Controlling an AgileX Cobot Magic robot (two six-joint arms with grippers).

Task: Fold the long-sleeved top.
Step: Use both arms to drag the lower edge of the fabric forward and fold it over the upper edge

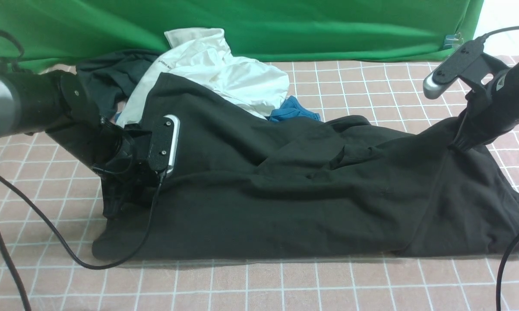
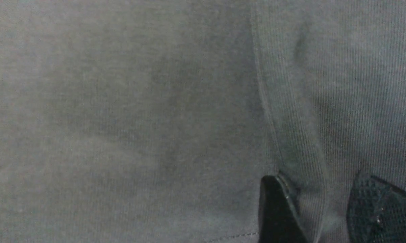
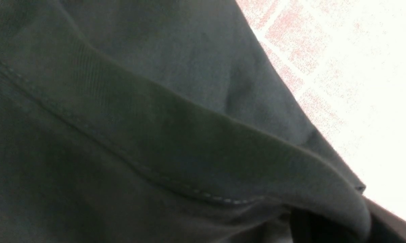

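The long-sleeved top [image 1: 294,190], a big black sweatshirt, lies spread across the checked table. Its left end has my left gripper [image 1: 115,196] pressed down into it. In the left wrist view the two fingers [image 2: 277,212] stand on either side of a raised fold of ribbed fabric [image 2: 324,141], which fills the gap in my left gripper [image 2: 324,209]. At the right, my right gripper [image 1: 458,144] is shut on a pinch of the top and holds it up in a peak above the table. The right wrist view shows a stitched ribbed band [image 3: 196,148] draped over the fingers, mostly hiding them.
A white shirt [image 1: 216,73], a dark tee [image 1: 108,73] and a blue cloth [image 1: 292,110] are heaped behind the top, against the green backdrop [image 1: 285,26]. A black cable [image 1: 48,224] loops over the table at the front left. The checked cloth [image 1: 285,285] runs along the front.
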